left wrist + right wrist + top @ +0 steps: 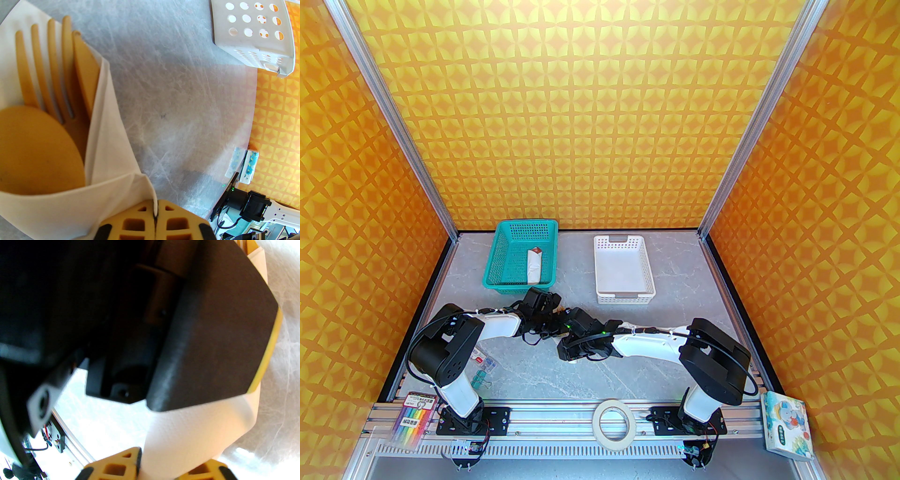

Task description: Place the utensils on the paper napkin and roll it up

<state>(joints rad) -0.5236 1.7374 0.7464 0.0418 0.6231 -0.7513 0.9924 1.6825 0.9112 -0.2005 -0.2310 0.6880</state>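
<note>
The white paper napkin [110,150] is wrapped into a loose cone around the tan wooden utensils. A fork [42,68], a round spoon bowl [35,150] and a flat tan piece [86,75] stick out of its open end. My left gripper [155,206] is shut on the napkin's folded edge. In the right wrist view the napkin roll [211,422] sits between my right gripper's [178,458] yellow fingers, which are shut on it, with the left gripper's dark body just ahead. From above, both grippers [555,321] meet at the table's middle and cover the roll.
A teal basket [497,253] at the back left holds an older white roll with a red-brown tip [534,265]. A white basket [600,272] stands at the back right. Clips [483,370], markers [410,419], a tape roll [614,419] and a tissue pack [785,429] lie near the front rail.
</note>
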